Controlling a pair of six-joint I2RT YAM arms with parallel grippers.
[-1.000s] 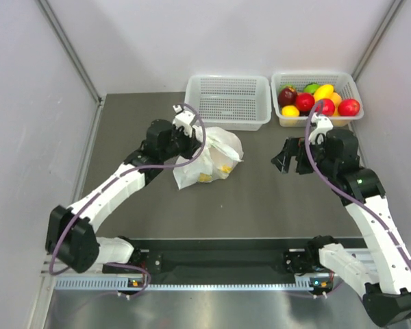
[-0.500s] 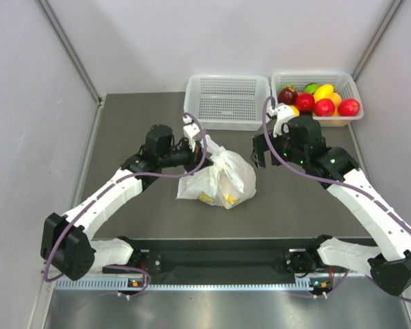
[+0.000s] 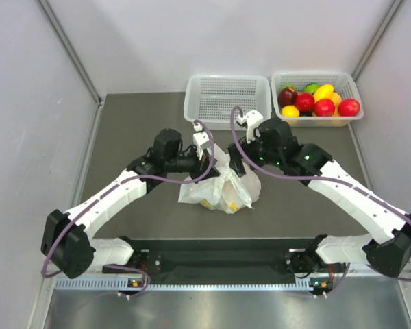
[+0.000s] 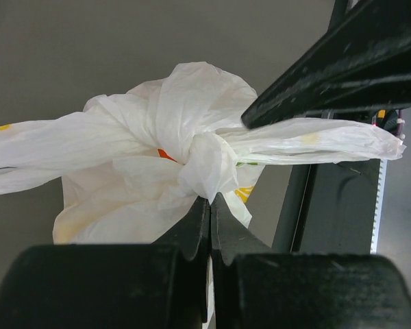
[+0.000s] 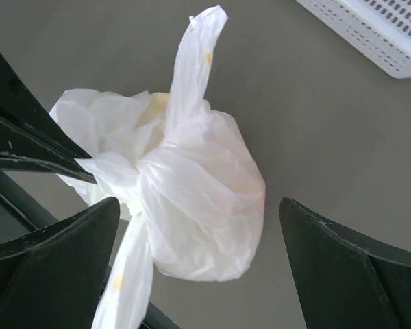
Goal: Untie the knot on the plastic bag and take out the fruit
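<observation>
**rigwatcher:** what changed in the last second? looks busy

**me:** mostly my right arm. A second ago the right gripper (image 3: 238, 157) sits over at the right of the overhead frame, below the full basket (image 3: 317, 118). Now it's swung in to the middle, jaws wide apart either side of the plastic bag (image 3: 222, 186) and not touching it. The left gripper (image 4: 209, 209) is pinched tight on the plastic just under the knot (image 4: 207, 164), and it has dragged the bag a bit right and down the frame. It now sits dead centre on the table (image 3: 137, 123), below the empty basket (image 3: 227, 101)

**rigwatcher:** so untying starts now?

**me:** I reckon so, one side anchors and the other is lined up for a handle or the knot. The knot's still tied, and the fruit stays hidden inside

**rigwatcher:** any logo on the bag?

**me:** nope, just small yellow, red and green marks, no text I can read anywhere
</observation>
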